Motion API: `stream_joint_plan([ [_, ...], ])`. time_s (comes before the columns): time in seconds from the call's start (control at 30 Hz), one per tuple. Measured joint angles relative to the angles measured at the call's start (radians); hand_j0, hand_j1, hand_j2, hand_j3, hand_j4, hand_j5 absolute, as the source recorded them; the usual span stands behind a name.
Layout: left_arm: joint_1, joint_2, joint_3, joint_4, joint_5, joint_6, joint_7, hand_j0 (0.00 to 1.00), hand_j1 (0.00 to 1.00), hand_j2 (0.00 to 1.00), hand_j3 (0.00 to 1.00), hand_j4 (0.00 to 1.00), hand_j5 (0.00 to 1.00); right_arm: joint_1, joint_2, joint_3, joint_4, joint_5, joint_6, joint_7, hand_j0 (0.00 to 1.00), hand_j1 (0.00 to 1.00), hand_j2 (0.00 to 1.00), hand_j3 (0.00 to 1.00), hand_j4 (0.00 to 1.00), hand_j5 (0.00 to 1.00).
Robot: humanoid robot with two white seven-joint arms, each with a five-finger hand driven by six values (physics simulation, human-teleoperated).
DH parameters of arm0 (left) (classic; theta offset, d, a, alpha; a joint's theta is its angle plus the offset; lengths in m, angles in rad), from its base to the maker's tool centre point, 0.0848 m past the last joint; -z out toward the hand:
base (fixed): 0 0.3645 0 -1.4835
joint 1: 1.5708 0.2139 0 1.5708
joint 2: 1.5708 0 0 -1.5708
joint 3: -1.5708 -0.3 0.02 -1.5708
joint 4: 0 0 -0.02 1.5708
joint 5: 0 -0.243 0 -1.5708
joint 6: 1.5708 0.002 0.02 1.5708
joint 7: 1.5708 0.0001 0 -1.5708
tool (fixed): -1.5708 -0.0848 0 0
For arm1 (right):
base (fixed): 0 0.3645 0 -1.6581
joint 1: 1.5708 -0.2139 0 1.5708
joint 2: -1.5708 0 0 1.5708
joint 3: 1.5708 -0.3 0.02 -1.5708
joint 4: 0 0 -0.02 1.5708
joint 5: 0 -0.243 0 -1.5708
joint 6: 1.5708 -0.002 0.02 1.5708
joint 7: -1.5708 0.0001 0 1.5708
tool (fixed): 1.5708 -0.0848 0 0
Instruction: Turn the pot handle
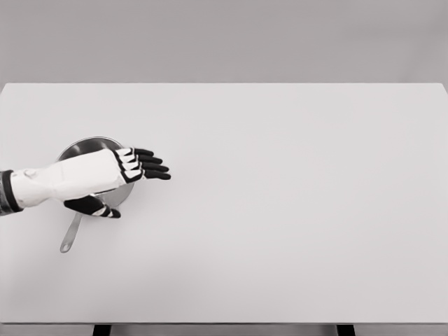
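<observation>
A round metal pot [82,148] sits on the white table [280,210] at the left. Its thin grey handle [71,234] points down and slightly left toward the front edge. My left hand [133,182] comes in from the left edge and hovers over the pot, hiding most of its bowl. Its black fingers [150,164] stretch out flat to the right past the rim, and the thumb [94,207] hangs below near the handle's root. The hand is open and holds nothing. Whether it touches the pot cannot be told.
The table's front edge runs along the bottom of the view, with two dark legs [101,330] showing beneath it. A grey wall lies behind the table's far edge.
</observation>
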Motion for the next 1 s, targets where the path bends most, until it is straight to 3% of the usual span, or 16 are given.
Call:
stream_joint_plan([
  [0.5,0.025,-0.090,-0.007,0.000,-0.239,0.000,-0.002,1.00,1.00,1.00,1.00,1.00,1.00,0.000,0.000,0.000,0.000,0.000,0.001,0.000,1.00,1.00,1.00,1.00,1.00,1.00],
  [1.0,0.063,-0.092,-0.009,0.000,-0.318,0.000,-0.024,1.00,1.00,1.00,1.00,1.00,1.00,0.000,0.000,0.000,0.000,0.000,0.000,0.000,1.00,1.00,1.00,1.00,1.00,1.00],
])
